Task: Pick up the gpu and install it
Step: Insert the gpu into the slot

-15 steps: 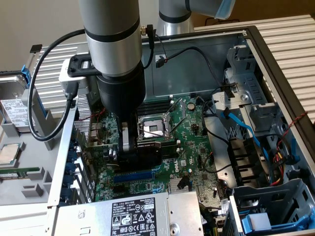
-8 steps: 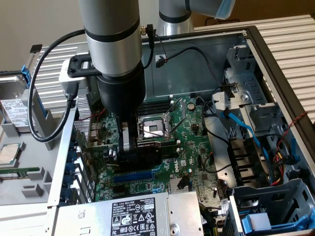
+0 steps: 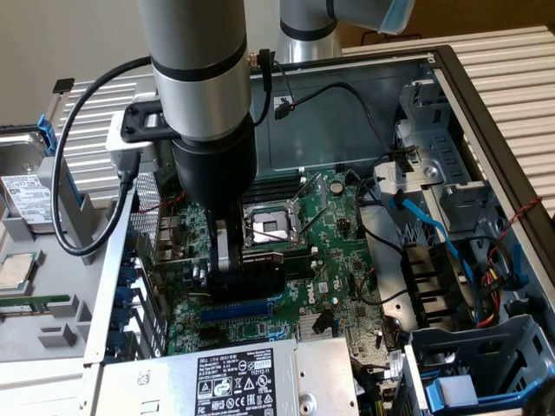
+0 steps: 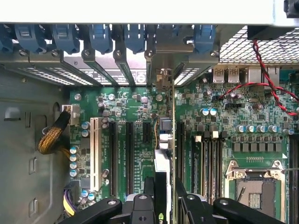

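Item: gpu (image 4: 162,161), grasped edge-on between the clenched fingers of the gripper (image 4: 164,189), over the motherboard (image 4: 135,105) slots. Step: installation, apparently not yet seated. Requires: card edge square to its slot.

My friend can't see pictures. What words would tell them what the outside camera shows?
A robot arm's gripper reaches down into an open computer case, clamped on the gpu, a small black-covered card held upright, low over the green motherboard. A blue card slot lies right beside the card, and the processor socket is close by.
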